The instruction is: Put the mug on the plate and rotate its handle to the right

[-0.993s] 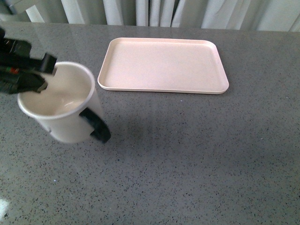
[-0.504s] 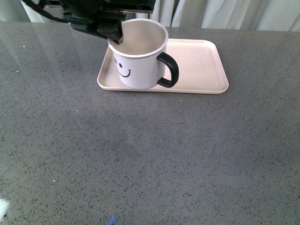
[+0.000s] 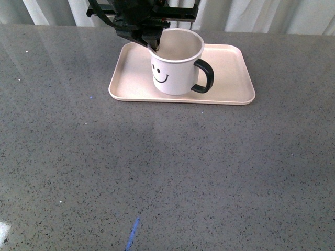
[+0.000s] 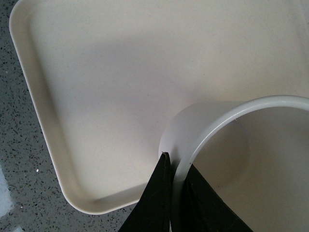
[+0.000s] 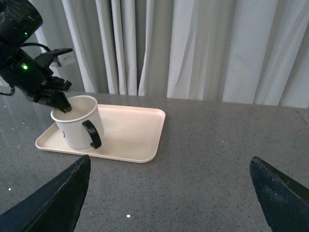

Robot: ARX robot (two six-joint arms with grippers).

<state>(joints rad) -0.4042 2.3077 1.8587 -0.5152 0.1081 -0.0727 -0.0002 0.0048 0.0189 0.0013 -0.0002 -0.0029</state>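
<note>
Front view: the glossy white mug (image 3: 175, 70) sits mid-plate (image 3: 230, 78), a flat, low-rimmed pink tray. Its black loop handle (image 3: 204, 76) points right, slightly near. The left gripper (image 3: 154, 46) pinches the far-left rim. Placing looks done; next probably comes 1 slight twist, then release.

Left wrist view: 2 black fingers (image 4: 154, 208) clamp the thin rim.

Right wrist view: the right gripper (image 5: 169, 166) hangs spread and empty over the speckled grey counter (image 5: 217, 145).

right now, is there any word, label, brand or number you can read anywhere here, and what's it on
No words, brands or numbers can be read.
Only sign: a black smiley face printed on the white cylindrical mug, no lettering.
Small white tag on the black left arm, in the right wrist view: too small to read.
Pale pink rectangular plate: blank.
</note>
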